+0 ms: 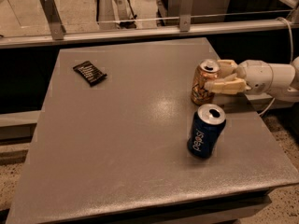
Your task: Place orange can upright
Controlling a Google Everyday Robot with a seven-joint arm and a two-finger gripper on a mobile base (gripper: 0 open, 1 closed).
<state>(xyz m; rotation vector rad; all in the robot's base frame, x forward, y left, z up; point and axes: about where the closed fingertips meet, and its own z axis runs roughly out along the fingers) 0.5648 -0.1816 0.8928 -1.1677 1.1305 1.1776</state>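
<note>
Looks like the closing step of the job: setting down and letting go. Stands upright already, that orange can (pixel 203 83), bottom end flat on the grey table (pixel 117 148) as far as can be judged, silver top with its opening facing up.

Sits just beyond the blue can (pixel 206 131) – near it but not touching, a strip of bare tabletop between the two. Reaching in from the right of the blue can and a little beyond it, the pale gripper (pixel 215 76), level with the orange can's upper half. Astride that can, by the look of it: fingers (pixel 229 85) placed one on the side nearer the blue can, close to the orange wall, and one on the far side, up by the rim. Cannot tell how firm the squeeze is, if there is any.

Next move, as a judgement – spread the fingers evenly so neither one drags the can sideways, then draw straight back to the right, away from both cans. Worth minding: a one-sided release or a crooked pull-out could tip the orange can toward the blue can.

Far to the left of the blue can and farther back, a small black packet (pixel 89 73), well apart and out of the way.
</note>
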